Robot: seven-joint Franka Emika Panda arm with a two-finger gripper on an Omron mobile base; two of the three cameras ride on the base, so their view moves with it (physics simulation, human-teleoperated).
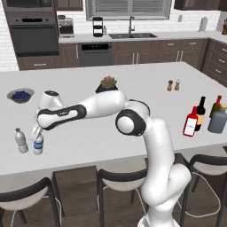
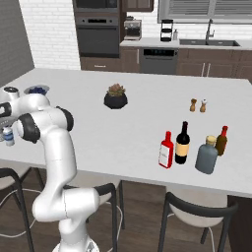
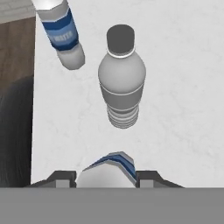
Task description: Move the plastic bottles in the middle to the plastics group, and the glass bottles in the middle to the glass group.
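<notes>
Risks toppling the grey bottle (image 1: 21, 140) or dropping the blue bottle (image 1: 38, 144) off the table's (image 1: 111, 137) front edge, with the end effector (image 1: 37, 132) clamped on the latter, just beside the former, near the front left corner.

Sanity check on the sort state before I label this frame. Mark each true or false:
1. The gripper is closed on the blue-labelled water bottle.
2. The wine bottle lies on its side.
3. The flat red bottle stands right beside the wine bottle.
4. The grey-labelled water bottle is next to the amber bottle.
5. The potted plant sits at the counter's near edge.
1. True: the gripper has its fingers on either side of the blue-labelled water bottle.
2. False: the wine bottle stands upright.
3. True: the flat red bottle is at its side.
4. False: the grey-labelled water bottle stands by the blue-labelled one, and the amber bottle is at the counter's other end.
5. False: the potted plant sits well back from the near edge.
</notes>
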